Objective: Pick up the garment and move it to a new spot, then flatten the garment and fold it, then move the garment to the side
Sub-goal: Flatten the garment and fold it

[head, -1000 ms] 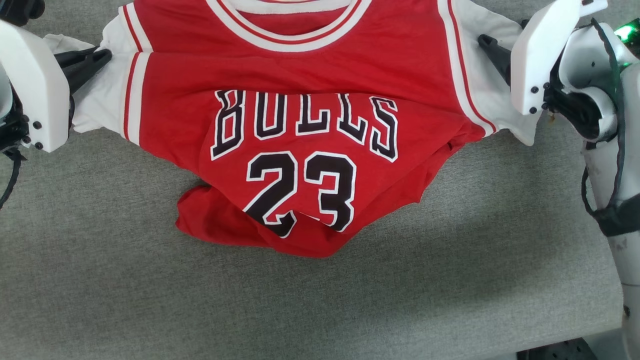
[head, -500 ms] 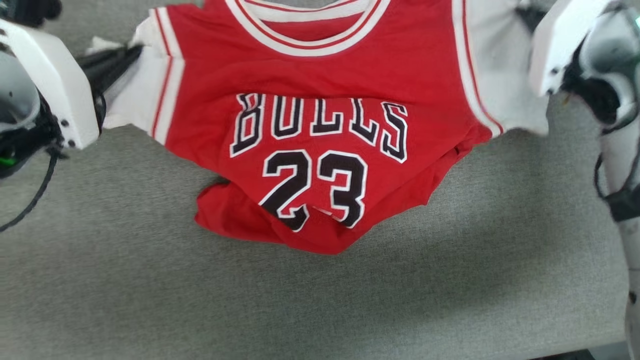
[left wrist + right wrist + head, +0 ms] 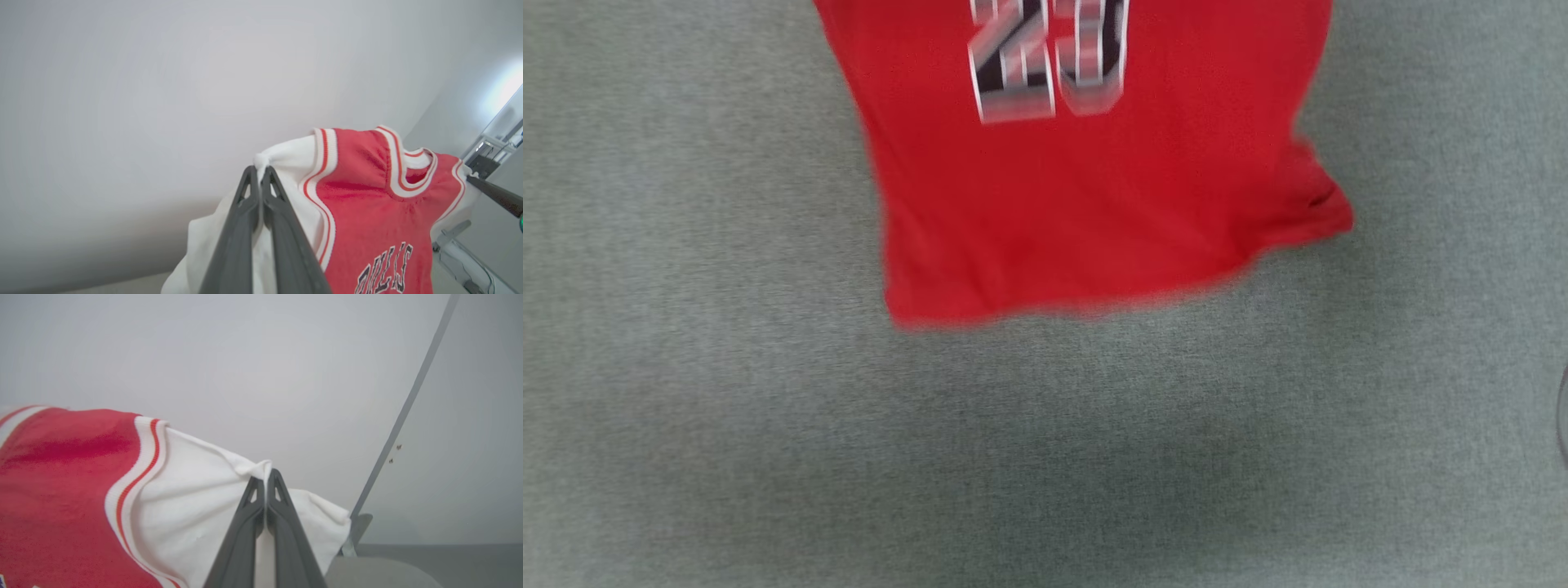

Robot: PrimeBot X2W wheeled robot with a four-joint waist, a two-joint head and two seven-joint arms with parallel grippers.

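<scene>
You see the garment (image 3: 1086,204) hanging over the grey tabletop (image 3: 768,449), with its hem blurred. Your left hand (image 3: 260,173) is pressed together, pinching one white sleeve. Your right hand (image 3: 267,477) pinches the other sleeve, and the jersey is stretched between them.

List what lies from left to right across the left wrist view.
First the left gripper, jaws shut → then the jersey, held up by both white sleeves → then the right gripper, jaws shut on the far sleeve.
</scene>
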